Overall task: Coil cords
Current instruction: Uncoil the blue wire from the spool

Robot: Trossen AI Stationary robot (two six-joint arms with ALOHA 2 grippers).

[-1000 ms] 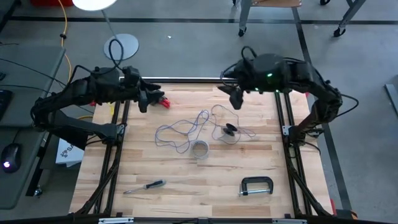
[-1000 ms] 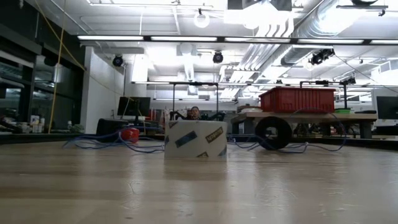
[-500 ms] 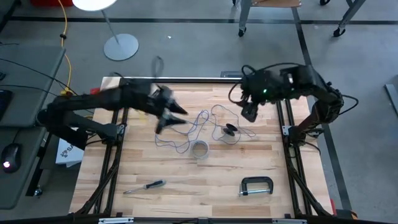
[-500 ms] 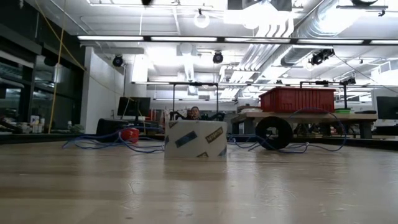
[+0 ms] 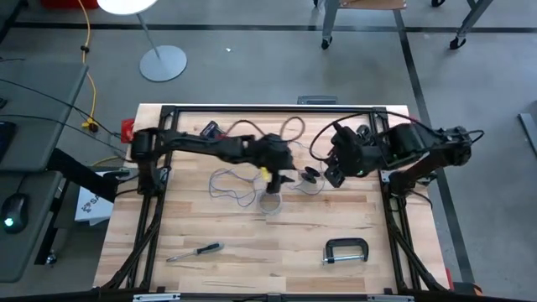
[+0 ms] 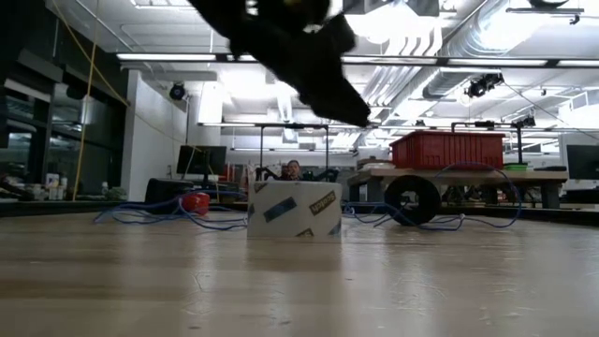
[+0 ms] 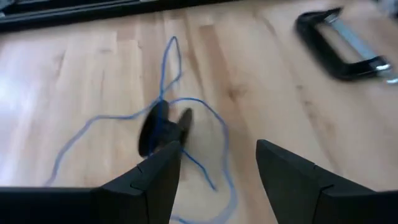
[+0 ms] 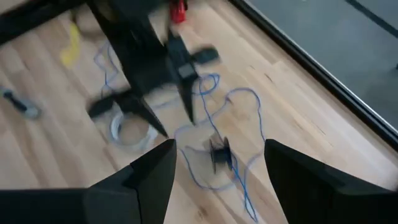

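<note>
A thin blue cord [image 5: 231,180] lies in loose loops on the wooden table [image 5: 252,268], near its middle. Part of it runs around a small black spool [image 5: 312,174], which also shows in the left wrist view [image 7: 163,127] and the right wrist view [image 8: 221,154]. My left gripper [image 5: 288,178] hangs open above the table between the loops and the spool, its fingers [image 7: 163,177] pointing down at a slant toward the spool. My right gripper [image 5: 334,174] hangs open just right of the spool, higher up. Neither touches the cord.
A pale tape roll [image 5: 270,201] stands on the table just in front of the loops. A screwdriver [image 5: 197,250] lies near the front left and a black C-clamp [image 5: 346,250] near the front right. A small red object [image 5: 211,129] sits at the far left.
My left gripper has swung from the table's far left corner toward the middle, come down low and rolled; it now hangs by the spool. My right gripper has come down and toward the near edge, to the spool's right. The cord and spool lie as before.
</note>
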